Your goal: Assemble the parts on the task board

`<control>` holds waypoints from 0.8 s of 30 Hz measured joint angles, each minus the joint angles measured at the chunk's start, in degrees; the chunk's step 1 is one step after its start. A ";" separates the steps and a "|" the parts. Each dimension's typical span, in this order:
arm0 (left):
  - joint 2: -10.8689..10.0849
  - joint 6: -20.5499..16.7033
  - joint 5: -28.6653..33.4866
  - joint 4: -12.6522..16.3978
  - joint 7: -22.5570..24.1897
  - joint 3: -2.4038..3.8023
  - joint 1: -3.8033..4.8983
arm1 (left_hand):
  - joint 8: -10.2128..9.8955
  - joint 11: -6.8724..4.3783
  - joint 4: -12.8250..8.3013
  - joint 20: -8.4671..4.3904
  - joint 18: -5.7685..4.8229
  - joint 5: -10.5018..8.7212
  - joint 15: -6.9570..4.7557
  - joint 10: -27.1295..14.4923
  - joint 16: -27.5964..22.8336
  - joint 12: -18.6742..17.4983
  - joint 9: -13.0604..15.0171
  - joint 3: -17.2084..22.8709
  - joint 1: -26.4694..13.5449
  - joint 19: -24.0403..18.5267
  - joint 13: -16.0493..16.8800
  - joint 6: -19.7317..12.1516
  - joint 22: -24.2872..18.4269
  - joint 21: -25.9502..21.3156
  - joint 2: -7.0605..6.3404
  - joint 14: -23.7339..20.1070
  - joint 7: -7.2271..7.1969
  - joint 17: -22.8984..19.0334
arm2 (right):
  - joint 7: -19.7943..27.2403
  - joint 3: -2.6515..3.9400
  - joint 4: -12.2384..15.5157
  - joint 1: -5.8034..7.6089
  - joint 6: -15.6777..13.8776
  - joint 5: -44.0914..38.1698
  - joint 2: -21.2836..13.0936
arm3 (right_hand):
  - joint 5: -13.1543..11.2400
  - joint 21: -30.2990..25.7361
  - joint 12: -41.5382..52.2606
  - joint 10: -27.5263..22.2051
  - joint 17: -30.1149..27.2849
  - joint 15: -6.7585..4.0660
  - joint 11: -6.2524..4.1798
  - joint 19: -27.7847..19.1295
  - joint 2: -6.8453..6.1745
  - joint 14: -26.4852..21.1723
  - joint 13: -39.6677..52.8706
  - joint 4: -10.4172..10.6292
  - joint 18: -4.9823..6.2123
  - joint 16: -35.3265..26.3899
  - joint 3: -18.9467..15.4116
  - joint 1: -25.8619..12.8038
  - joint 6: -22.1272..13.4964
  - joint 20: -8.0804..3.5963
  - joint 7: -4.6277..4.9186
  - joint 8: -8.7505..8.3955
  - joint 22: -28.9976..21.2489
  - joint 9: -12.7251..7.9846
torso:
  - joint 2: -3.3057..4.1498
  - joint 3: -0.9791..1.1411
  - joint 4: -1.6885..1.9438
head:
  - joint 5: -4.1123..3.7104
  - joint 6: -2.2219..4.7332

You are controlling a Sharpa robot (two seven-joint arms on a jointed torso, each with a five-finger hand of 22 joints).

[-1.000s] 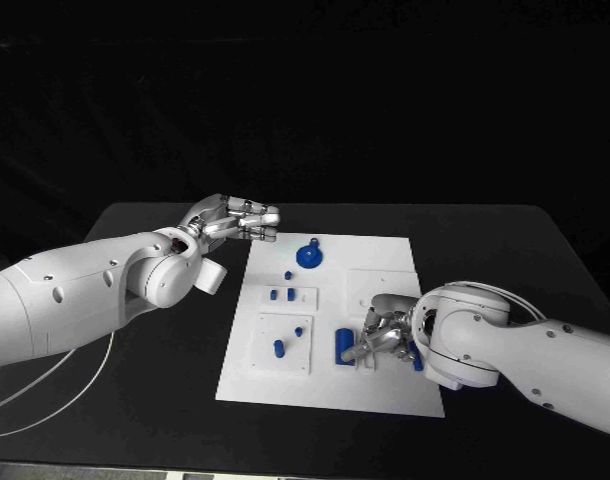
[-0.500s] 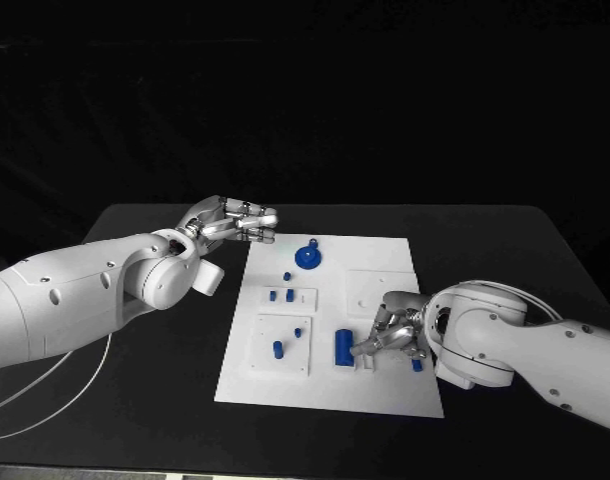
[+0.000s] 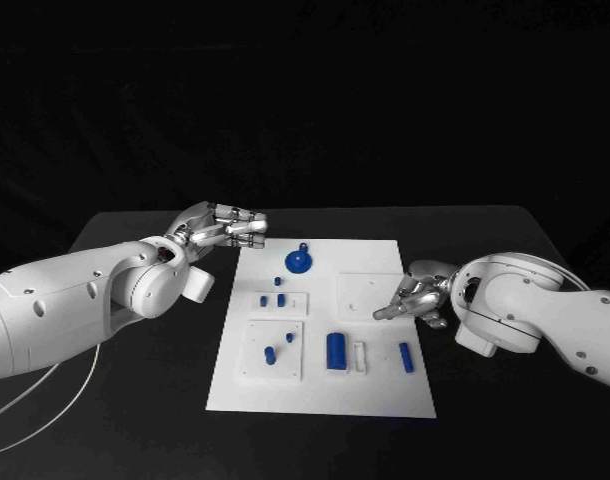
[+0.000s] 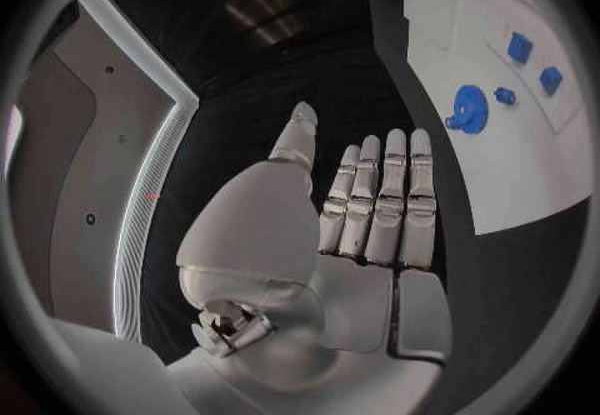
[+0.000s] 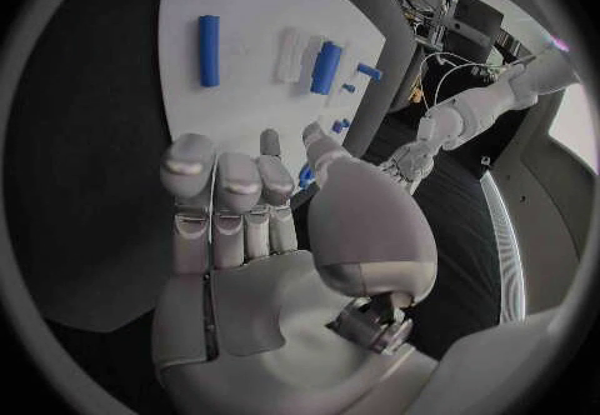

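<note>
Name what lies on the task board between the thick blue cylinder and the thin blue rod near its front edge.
In the head view, a small white block lies between the thick blue cylinder and the thin blue rod on the task board.

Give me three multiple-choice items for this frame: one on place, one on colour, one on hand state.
1. Where does the round part lie on the task board?
A. far end
B. near edge
C. off the board

2. What colour are the parts?
A. red
B. blue
C. green

3. What does the right hand hold?
A. a long part
B. the board
C. nothing

Key: 1 A, it sits near the board's far end by the left hand. 2 B, all pieces look blue. 3 C, the right wrist view shows an empty palm with fingers curled.
</note>
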 measured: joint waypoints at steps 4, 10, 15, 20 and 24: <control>0.00 0.00 0.00 -0.11 0.00 -0.05 0.00 | 0.00 0.00 0.00 0.00 0.00 0.00 0.00 0.00 0.00 0.00 0.00 0.00 0.00 0.00 0.00 0.00 0.00 0.00 0.00 0.00 0.00 0.00 | -0.28 0.28 1.06 -0.09 1.06 -0.04 -1.77 | -0.07 0.12 0.33 0.00 0.20 0.00 0.00 0.00 0.74 0.00 0.05 -2.87 0.00 0.21 1.31 0.43 -0.93 0.00 0.37 0.00 0.00 -1.21 | -0.01 0.12 -0.09 | -0.68 0.15; 0.08 0.00 0.00 -0.32 0.03 -0.27 -0.11 | 0.00 0.00 0.42 0.00 0.00 0.00 0.00 0.00 0.00 0.00 0.00 -0.42 -0.79 0.00 0.00 0.00 -0.06 0.00 -0.18 0.00 0.00 0.00 | -1.46 0.24 2.39 -1.29 2.69 -0.64 -3.58 | 0.99 0.12 0.32 -0.49 0.20 0.24 0.49 0.00 -0.16 -0.16 -0.27 -5.31 0.00 0.20 4.78 0.61 -2.05 0.43 0.84 0.00 -0.01 -2.35 | -0.12 0.26 -0.43 | -0.91 0.16; 0.28 0.05 0.02 -0.43 0.07 -0.41 -0.39 | 0.00 0.21 0.79 0.00 0.00 0.00 0.00 -0.21 0.00 0.00 0.00 -0.34 -0.95 0.00 0.00 -0.20 -0.08 0.00 -0.33 0.00 0.20 0.00 | -2.28 -0.14 2.64 -2.86 3.78 -1.76 -4.04 | 2.63 0.12 0.32 -0.51 0.20 0.40 0.51 -0.01 -0.63 0.00 -0.37 -5.28 0.00 0.20 4.94 0.31 -1.85 0.43 0.65 0.00 -0.01 -2.54 | -0.37 0.34 -0.89 | -0.79 0.07; 0.38 0.05 0.03 -0.54 0.08 -0.48 -0.63 | 0.00 0.21 1.12 0.20 0.00 0.00 0.00 -0.21 0.00 0.00 0.00 -0.01 -1.22 -2.11 0.00 -0.20 -0.31 0.00 -0.60 -0.41 0.20 0.00 | -2.68 -0.74 2.59 -4.12 4.41 -2.93 -3.31 | 7.77 0.12 0.32 -0.38 0.21 0.39 0.38 -0.01 -0.77 0.00 -0.69 -4.44 0.00 0.20 4.90 0.17 0.23 0.43 -0.16 0.00 -0.01 -0.05 | -0.62 0.44 -1.27 | -0.59 -0.22; 0.37 0.03 0.04 -0.57 0.10 -0.51 -0.81 | 0.00 0.21 1.31 0.13 0.00 0.00 0.00 -0.21 0.00 0.00 0.00 0.19 -1.22 -4.03 0.00 -0.20 0.35 2.32 -0.60 -0.41 0.20 0.00 | -2.83 -1.12 2.27 -4.67 4.44 -4.08 -2.63 | 6.10 0.12 0.31 -0.29 0.29 0.40 0.29 -0.01 -1.45 0.00 -0.71 -3.24 0.00 0.20 4.65 -0.51 0.24 0.43 -0.17 0.00 -0.01 1.58 | -0.76 0.46 -1.36 | -0.57 -0.49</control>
